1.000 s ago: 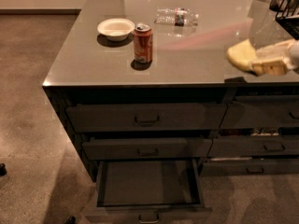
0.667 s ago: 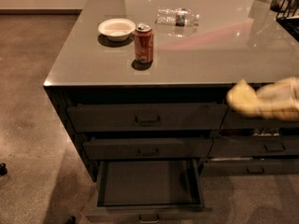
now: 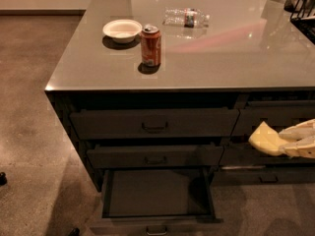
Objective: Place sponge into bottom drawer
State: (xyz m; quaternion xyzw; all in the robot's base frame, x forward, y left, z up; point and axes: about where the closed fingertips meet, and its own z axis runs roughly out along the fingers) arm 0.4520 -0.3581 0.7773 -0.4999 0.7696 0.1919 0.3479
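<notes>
The pale yellow sponge [image 3: 266, 138] is held in my cream-coloured gripper [image 3: 284, 142] at the right edge of the view. It hangs in front of the right-hand drawer stack, below the countertop. The bottom drawer [image 3: 155, 194] of the left stack is pulled open, showing an empty dark inside, its handle [image 3: 156, 229] at the bottom edge. The gripper is to the right of and above the open drawer.
On the grey countertop [image 3: 216, 58] stand a red soda can [image 3: 150, 45], a white bowl [image 3: 122, 30] and a lying plastic bottle [image 3: 186, 17]. The top drawer [image 3: 154, 123] and the middle drawer [image 3: 154, 156] are above the open one. Brown floor lies to the left.
The gripper with the sponge has come down from countertop height to in front of the right-hand drawers. The drawer has stayed open.
</notes>
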